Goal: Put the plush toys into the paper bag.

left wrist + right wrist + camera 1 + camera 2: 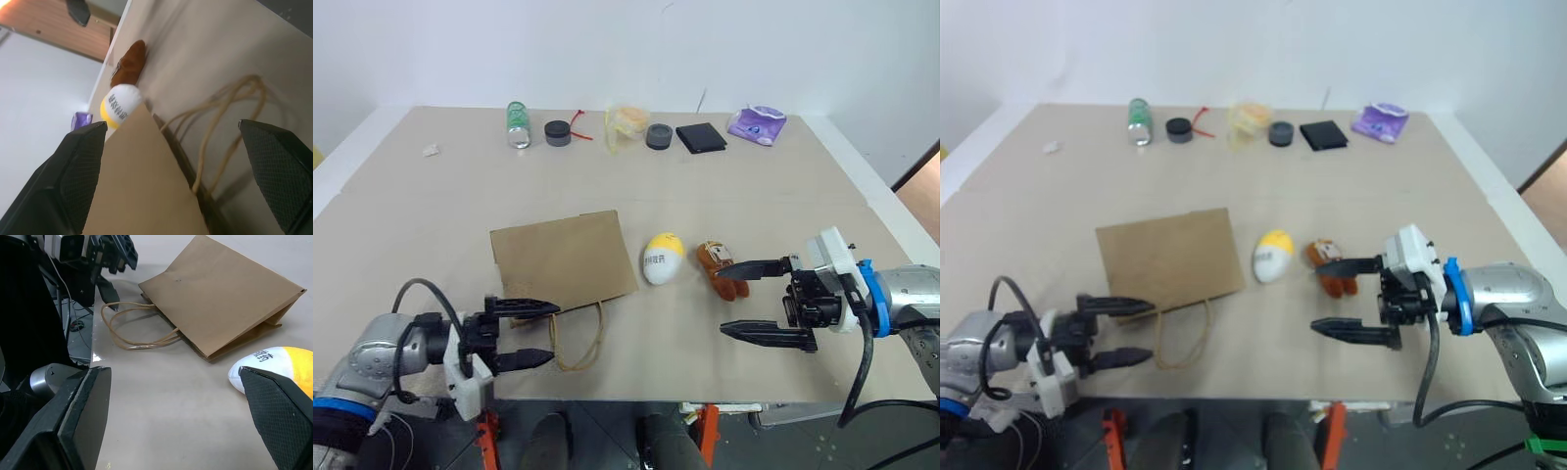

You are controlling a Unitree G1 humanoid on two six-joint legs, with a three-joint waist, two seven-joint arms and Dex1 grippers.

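Two toys lie on the table, just right of the bag: the egg nearest it, then the brown animal, close beside the egg but apart. Bag lies flat, handles toward the near edge. Left gripper hovers by the bag's near left corner, fingers wide, empty. Right gripper hovers just right of the animal, fingers wide, empty, upper tip over the animal.
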